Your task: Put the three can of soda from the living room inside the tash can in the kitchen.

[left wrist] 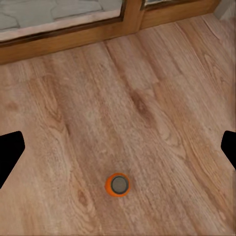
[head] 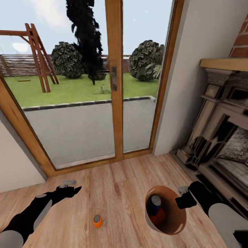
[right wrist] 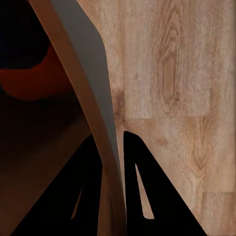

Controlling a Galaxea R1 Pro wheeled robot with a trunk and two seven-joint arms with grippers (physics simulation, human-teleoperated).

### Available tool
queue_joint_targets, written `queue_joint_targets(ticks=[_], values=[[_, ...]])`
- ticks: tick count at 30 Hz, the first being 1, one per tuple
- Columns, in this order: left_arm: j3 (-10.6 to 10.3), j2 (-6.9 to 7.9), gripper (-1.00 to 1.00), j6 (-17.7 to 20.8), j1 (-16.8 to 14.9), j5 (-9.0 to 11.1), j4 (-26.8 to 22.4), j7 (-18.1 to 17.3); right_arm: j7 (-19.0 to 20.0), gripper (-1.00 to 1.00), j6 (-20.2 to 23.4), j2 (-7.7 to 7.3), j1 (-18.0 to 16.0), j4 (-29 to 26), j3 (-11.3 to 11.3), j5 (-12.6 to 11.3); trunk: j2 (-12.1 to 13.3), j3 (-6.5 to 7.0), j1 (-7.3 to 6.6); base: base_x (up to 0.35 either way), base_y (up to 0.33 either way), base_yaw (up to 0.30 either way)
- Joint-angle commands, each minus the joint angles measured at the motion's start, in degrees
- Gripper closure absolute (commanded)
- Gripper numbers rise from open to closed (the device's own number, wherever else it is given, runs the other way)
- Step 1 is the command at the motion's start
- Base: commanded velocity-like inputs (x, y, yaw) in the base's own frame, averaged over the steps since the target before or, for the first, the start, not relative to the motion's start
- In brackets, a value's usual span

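Room: wooden floor (head: 117, 193) in front of a tall glass door (head: 113, 82) that looks onto a lawn, with a fireplace (head: 220, 137) on the right.
Left gripper (head: 70, 189): hangs above the floor at the near left, fingers wide apart and empty; in the left wrist view the two dark fingertips (left wrist: 10, 152) sit far out at either side, with the loose can between and beyond them.
Orange can (head: 97, 220): stands upright on the floor, alone, between the two arms and well apart from the bin; its silver top faces up (left wrist: 118, 184). It is the one can not yet binned.
Likely reason for the left arm's pose: open and looking down at the can, it seems lined up to drop onto it.
Bin (head: 167, 215): off the floor at the near right, tilted so its brown inside faces the camera.
Blue can (head: 154, 204): lies inside the bin, against the second orange can (head: 158, 217) below it.
Right gripper (head: 182, 201): clamped on the bin's rim, one finger inside the wall and one outside (right wrist: 110, 196).
Likely reason for the hold: carrying the bin lets the cans travel together to the kitchen.
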Motion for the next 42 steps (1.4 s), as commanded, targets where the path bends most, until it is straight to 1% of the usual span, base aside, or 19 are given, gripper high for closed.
queue_joint_targets(ticks=[1,8,13,21,27,28,29,30,31,33,34,35,37,38,40,42], values=[[0.0,0.00,-1.00,0.0,0.0,0.0,0.0,0.0,0.2,1.00,0.3,0.05,0.0,0.0,-0.2,-1.1,0.0,0.07,0.00,0.057,-0.001,-0.216],[0.0,0.00,-1.00,0.3,0.0,0.0,0.0,-0.1,0.2,1.00,0.4,0.50,0.1,0.0,-0.2,-1.1,0.0,0.26,0.00,0.202,0.000,-0.167],[0.0,0.00,-1.00,-0.3,0.0,0.0,0.0,0.0,0.3,1.00,0.2,0.55,0.1,0.0,-0.2,-1.2,0.0,0.27,0.00,0.077,0.000,-0.020],[0.0,0.00,-1.00,0.0,0.0,0.0,0.0,0.1,0.1,1.00,0.3,0.74,0.1,0.0,0.0,-1.3,0.0,0.28,0.00,0.021,0.000,-0.002],[0.0,0.00,-1.00,0.2,0.0,0.1,0.0,0.2,0.1,1.00,0.5,1.25,-0.2,-0.2,0.1,-1.4,0.0,0.33,0.00,0.016,0.000,0.000],[0.1,0.00,-1.00,0.3,0.0,0.1,0.0,0.3,0.0,1.00,2.0,1.91,-1.4,-0.3,0.1,-1.3,0.0,0.33,0.00,0.003,0.000,0.000],[0.2,0.00,-1.00,0.3,0.0,0.1,0.0,0.4,0.1,1.00,4.1,2.17,-2.6,-0.4,0.0,-1.3,0.0,0.34,0.00,0.002,0.000,0.000],[0.2,0.00,-1.00,0.4,0.0,0.2,0.0,0.4,0.1,1.00,6.5,2.37,-3.9,-0.5,0.0,-1.3,0.0,0.34,0.00,0.001,0.000,0.000],[0.3,0.00,-1.00,0.5,0.0,0.2,0.0,0.5,0.1,1.00,9.6,2.62,-6.1,-0.5,0.0,-1.3,-0.4,0.16,0.22,0.000,0.000,0.000],[0.4,0.00,-1.00,0.7,0.0,0.2,0.0,0.5,0.1,1.00,11.2,2.87,-7.7,-0.5,0.1,-1.3,-1.2,-0.20,0.66,0.000,0.000,0.000],[0.4,0.00,-1.00,1.0,0.0,0.1,0.1,0.6,0.0,1.00,13.2,3.18,-9.4,-0.5,0.1,-1.2,-1.6,-0.38,0.88,0.000,0.000,0.000],[0.5,0.00,-1.00,2.2,0.0,0.0,1.2,0.7,-0.1,1.00,16.1,3.52,-11.6,-0.5,0.1,-1.2,-2.0,-0.56,1.10,0.000,0.000,0.000],[0.5,-0.02,-1.00,3.5,0.0,-0.1,3.5,0.8,-0.2,1.00,17.1,3.76,-12.5,-0.5,0.1,-1.1,-2.8,-0.92,1.54,0.000,0.000,0.000],[0.1,-0.46,-1.00,5.8,-0.5,-0.1,15.5,0.9,-0.5,1.00,17.1,4.57,-13.7,-0.5,0.0,-1.0,-3.2,-1.11,1.76,0.000,0.000,0.000],[0.0,-1.09,-1.00,6.0,-0.8,-0.1,19.0,1.0,-0.6,1.00,17.1,4.62,-14.1,-0.5,0.0,-1.0,-4.0,-1.52,2.19,0.000,0.000,0.000],[-0.1,-1.44,-1.00,6.1,-0.9,-0.1,20.5,1.0,-0.6,1.00,17.1,4.64,-14.5,-0.5,0.0,-1.0,-4.8,-1.97,2.63,0.000,0.000,0.000]])
